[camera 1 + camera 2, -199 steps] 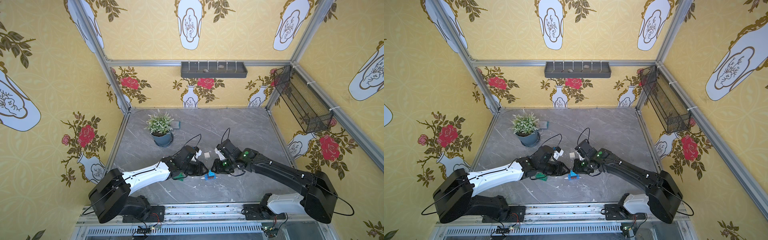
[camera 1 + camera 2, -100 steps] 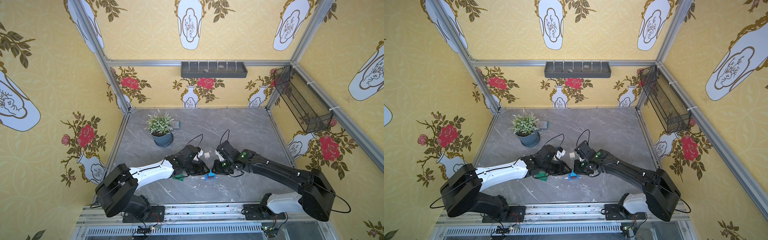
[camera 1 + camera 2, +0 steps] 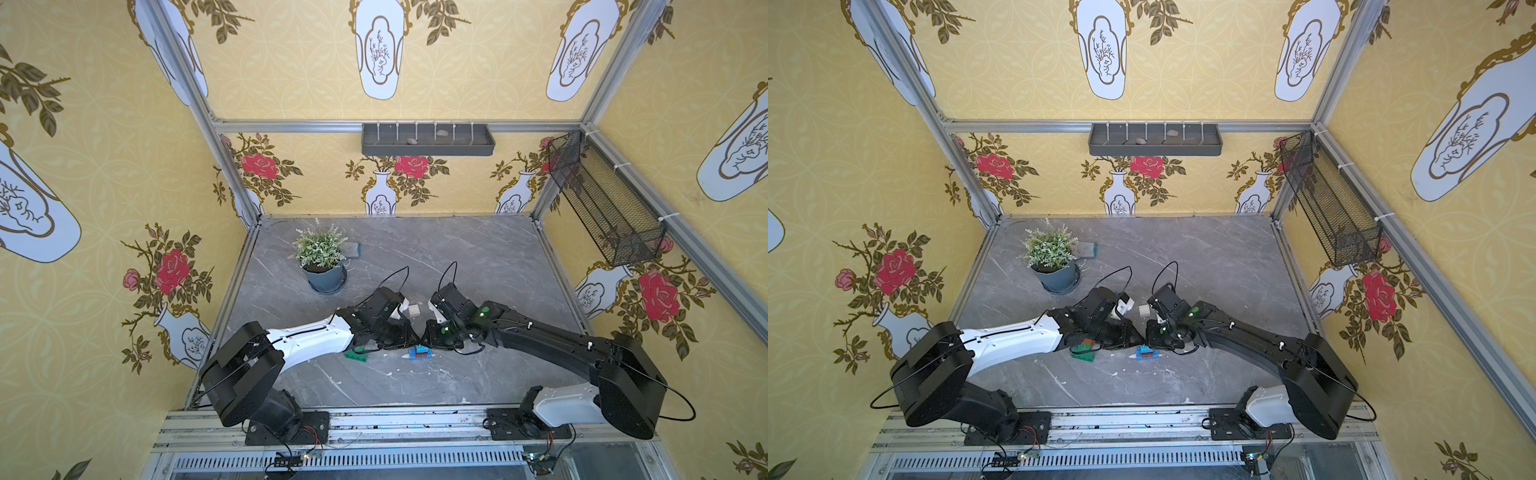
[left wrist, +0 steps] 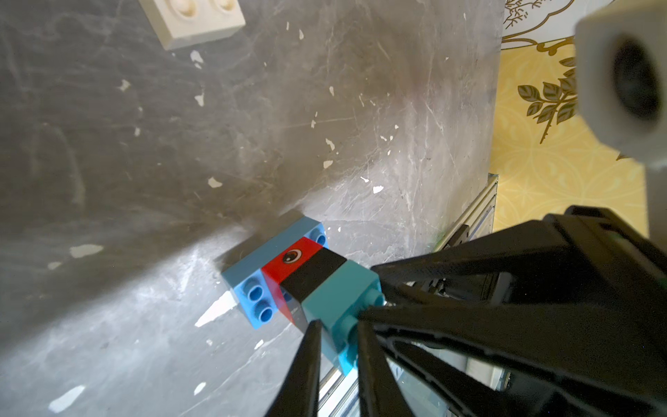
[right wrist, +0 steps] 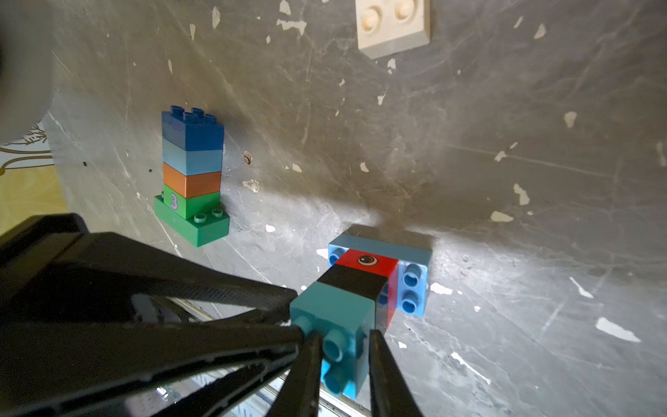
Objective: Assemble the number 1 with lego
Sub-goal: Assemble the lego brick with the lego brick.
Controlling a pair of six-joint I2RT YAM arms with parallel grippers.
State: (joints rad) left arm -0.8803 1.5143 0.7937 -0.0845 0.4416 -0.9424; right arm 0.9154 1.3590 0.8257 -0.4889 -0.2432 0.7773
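Note:
A short lego stack (image 3: 419,353) (image 3: 1147,353) stands on the grey table: long light-blue base (image 4: 252,263), red eye brick (image 5: 364,261), black brick, teal brick (image 4: 335,292) (image 5: 332,307) on top. My left gripper (image 4: 337,346) (image 3: 415,338) and right gripper (image 5: 343,364) (image 3: 426,338) meet tip to tip over it, each shut on the teal brick from opposite sides. A second lego stack (image 5: 191,173) (image 3: 1082,348) stands beside it, under my left arm: green base, green "3", orange-brown, light blue, blue. A white brick (image 5: 393,25) (image 3: 414,309) lies loose behind.
A potted plant (image 3: 320,257) stands at the back left with a small grey-green block (image 3: 351,249) behind it. A grey shelf tray (image 3: 428,141) hangs on the back wall, a wire basket (image 3: 602,203) on the right wall. The table's front edge rail (image 3: 395,415) runs close below the stacks.
Both grippers' jaws have narrowed onto the teal top brick. The left arm has shifted slightly to the right; the stacks have stayed where they were.

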